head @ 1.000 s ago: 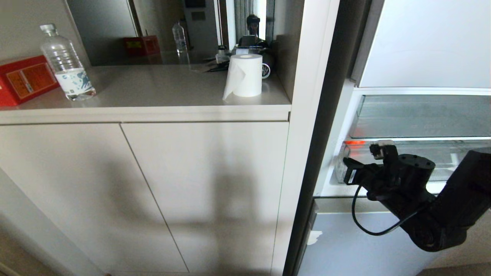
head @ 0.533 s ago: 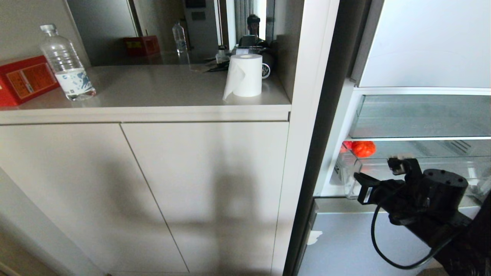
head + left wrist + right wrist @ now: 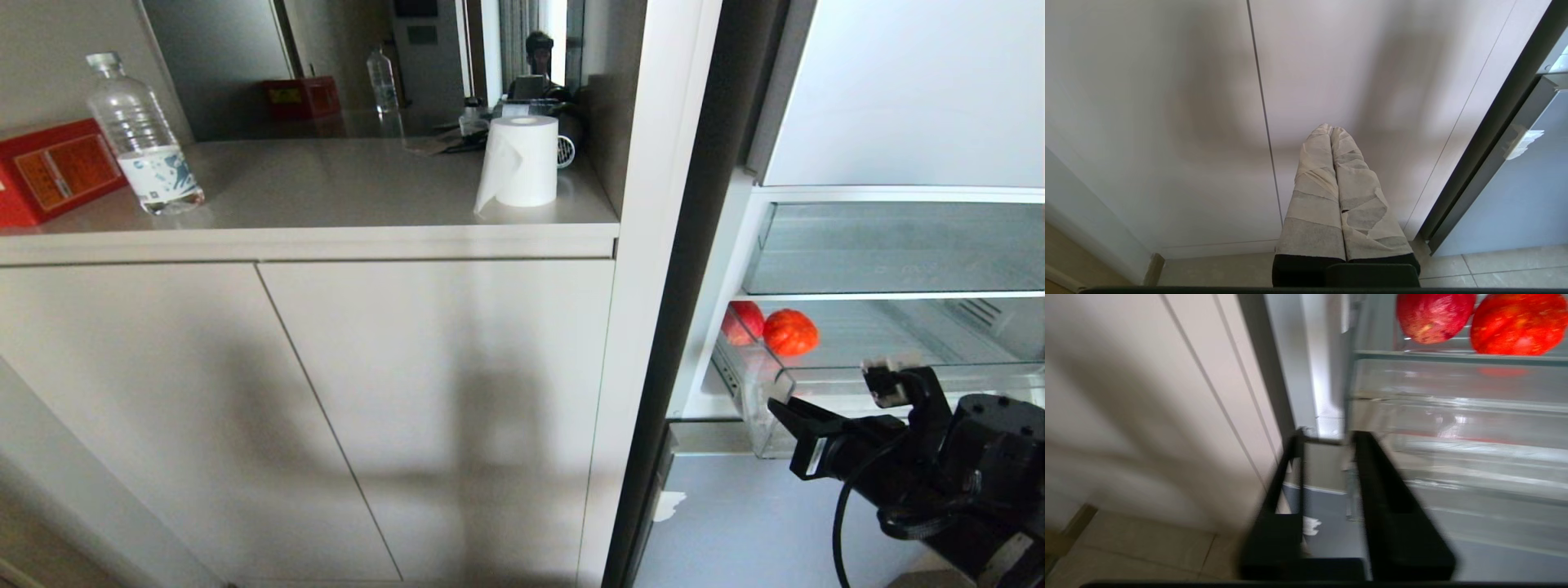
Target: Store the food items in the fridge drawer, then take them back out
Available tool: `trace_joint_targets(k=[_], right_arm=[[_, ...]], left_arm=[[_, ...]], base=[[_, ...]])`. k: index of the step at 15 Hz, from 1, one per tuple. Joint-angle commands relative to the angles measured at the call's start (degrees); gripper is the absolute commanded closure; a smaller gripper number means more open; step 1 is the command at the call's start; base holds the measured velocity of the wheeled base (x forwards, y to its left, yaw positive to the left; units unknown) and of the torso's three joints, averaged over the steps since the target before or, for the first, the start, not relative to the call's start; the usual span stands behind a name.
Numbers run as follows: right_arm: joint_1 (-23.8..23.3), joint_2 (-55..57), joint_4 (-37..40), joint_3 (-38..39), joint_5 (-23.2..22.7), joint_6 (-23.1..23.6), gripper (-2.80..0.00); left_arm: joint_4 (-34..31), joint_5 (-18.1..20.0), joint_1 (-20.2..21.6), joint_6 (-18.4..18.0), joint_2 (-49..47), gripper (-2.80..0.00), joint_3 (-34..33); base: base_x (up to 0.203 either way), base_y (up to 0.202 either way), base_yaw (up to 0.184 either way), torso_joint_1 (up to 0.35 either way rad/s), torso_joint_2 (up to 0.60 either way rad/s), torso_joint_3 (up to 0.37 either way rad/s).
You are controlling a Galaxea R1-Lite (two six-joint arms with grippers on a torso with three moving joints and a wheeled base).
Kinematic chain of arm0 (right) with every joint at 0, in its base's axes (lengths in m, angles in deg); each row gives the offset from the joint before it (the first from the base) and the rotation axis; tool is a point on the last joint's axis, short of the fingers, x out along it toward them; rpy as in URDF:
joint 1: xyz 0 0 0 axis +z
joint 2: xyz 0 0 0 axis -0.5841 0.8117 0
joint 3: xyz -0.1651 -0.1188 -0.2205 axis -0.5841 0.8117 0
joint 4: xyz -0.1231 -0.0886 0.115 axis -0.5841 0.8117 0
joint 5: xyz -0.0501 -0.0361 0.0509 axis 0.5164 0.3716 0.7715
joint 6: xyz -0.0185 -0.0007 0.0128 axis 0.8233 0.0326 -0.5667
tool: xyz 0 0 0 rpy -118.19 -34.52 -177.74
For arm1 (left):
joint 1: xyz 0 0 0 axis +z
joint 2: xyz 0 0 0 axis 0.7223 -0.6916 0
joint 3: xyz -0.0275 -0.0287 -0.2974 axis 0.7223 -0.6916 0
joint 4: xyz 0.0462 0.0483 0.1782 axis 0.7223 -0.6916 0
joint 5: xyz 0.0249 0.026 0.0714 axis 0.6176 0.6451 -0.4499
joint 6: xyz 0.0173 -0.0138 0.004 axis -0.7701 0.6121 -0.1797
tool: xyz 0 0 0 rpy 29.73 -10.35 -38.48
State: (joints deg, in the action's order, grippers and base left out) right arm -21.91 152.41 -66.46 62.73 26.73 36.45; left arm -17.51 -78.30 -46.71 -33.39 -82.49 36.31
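Nearest you, your right gripper hangs just outside the fridge drawer's front left corner, fingers narrowly parted and empty; your left gripper is parked, fingers pressed together. Deeper, both fruits touch in the drawer's left end: the apple-like fruit and ribbed fruit. They look firm, likely to roll; grip across the widest part.
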Motion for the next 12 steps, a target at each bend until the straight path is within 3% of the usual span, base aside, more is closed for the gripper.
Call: trace_joint_targets(k=[1,9,12], right_arm=[[-0.04,-0.68,-0.16,0.92,0.22,-0.02,-2.8],[-0.12,-10.7,-0.14,9.21,4.22,-0.36,-2.8],[-0.2,-18.1,4.31,9.32,4.94,-0.21,-2.8]], left_arm=[[-0.02,-0.01,-0.03,-0.02,-0.08,0.0,0.0],[-0.02,-0.01,0.01,-0.02,-0.08,0.0,0.0],[-0.02,-0.01,-0.06,-0.02,-0.08,0.0,0.0]], base=[[0.0,0.0,0.0,0.0,0.0,0.0],[0.0,0.0,0.0,0.0,0.0,0.0],[0.0,0.0,0.0,0.0,0.0,0.0]])
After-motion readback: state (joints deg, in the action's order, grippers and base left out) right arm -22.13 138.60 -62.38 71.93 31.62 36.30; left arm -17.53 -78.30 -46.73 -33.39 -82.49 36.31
